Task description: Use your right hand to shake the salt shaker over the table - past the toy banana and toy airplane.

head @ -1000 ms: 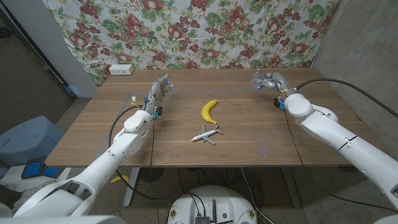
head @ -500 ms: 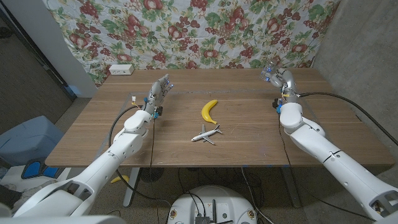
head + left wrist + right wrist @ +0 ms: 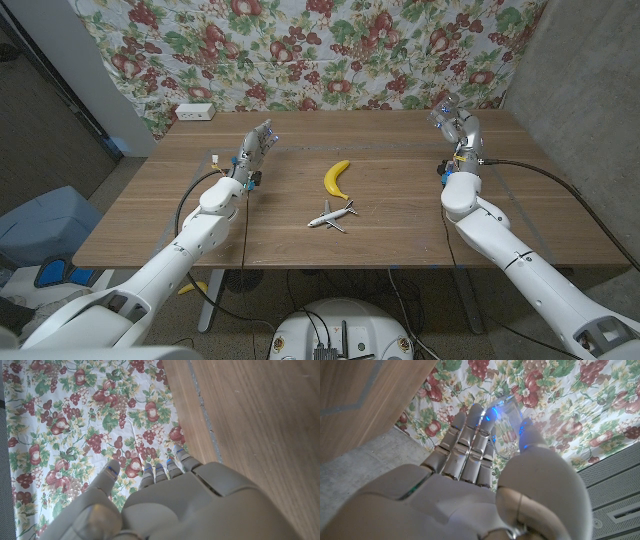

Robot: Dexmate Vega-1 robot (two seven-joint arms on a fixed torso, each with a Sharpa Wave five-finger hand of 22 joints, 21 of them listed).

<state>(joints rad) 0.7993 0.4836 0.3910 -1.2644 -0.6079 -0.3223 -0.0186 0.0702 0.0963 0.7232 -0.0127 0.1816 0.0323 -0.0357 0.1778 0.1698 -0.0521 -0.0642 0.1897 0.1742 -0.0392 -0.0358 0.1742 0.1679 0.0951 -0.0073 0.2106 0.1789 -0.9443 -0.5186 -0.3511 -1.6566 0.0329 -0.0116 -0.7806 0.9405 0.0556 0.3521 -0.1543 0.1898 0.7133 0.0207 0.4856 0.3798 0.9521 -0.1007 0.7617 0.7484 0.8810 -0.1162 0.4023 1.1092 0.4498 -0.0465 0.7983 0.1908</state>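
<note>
My right hand (image 3: 459, 126) is raised over the table's far right part, beyond the yellow toy banana (image 3: 337, 177) and the white toy airplane (image 3: 332, 215). It grips the clear salt shaker (image 3: 444, 109), whose glass body (image 3: 506, 422) shows between the fingers (image 3: 470, 435) and thumb of the right hand (image 3: 470, 490). My left hand (image 3: 256, 146) stands over the table's left side with fingers stretched out and nothing in it; the left hand (image 3: 165, 505) faces the floral cloth.
A wooden table (image 3: 400, 230) carries the toys near its middle. A small white box (image 3: 194, 112) sits at the back left edge. A floral cloth (image 3: 300, 50) hangs behind the table; a grey wall (image 3: 590, 70) stands to the right.
My right hand has swung to the right and slightly up with the shaker, and its forearm has turned steeper. Left arm, banana and airplane have not moved.
</note>
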